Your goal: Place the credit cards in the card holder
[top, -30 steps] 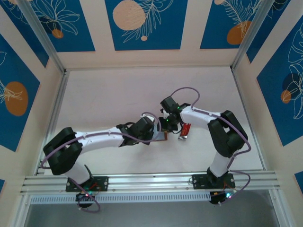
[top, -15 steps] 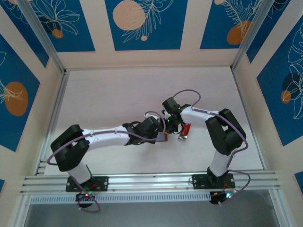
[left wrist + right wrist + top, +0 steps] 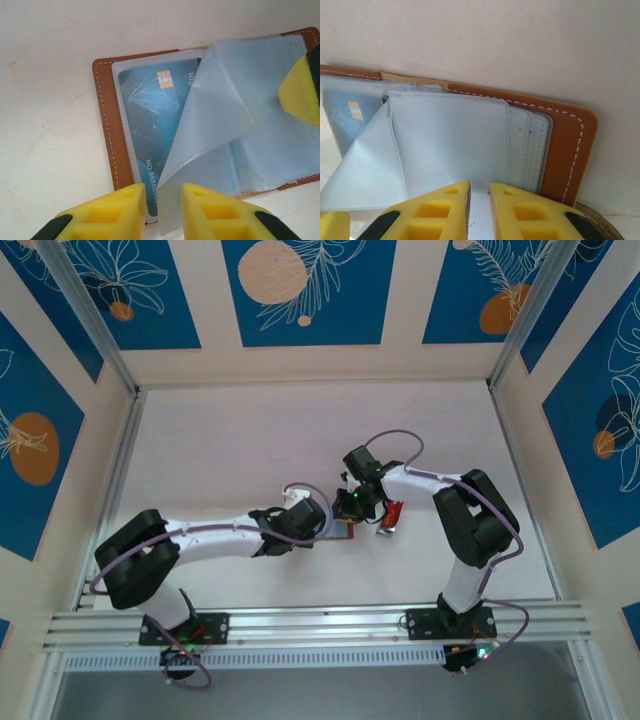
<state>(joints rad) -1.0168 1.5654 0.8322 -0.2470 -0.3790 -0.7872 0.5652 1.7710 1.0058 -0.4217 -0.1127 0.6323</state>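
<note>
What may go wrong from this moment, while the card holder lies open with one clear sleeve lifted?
1. The lifted clear sleeve has its corner between the left gripper's parted fingers; it may flop back over the blue card.
2. The right gripper sits low over the card holder's inner sleeves; a sideways move might drag it.
3. The red card lies close beside the right gripper and could be knocked away.

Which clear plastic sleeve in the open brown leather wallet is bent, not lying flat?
The middle clear plastic sleeve, folded over diagonally. The sleeve holding the blue chip card lies flat, as do the sleeves on the other side.
</note>
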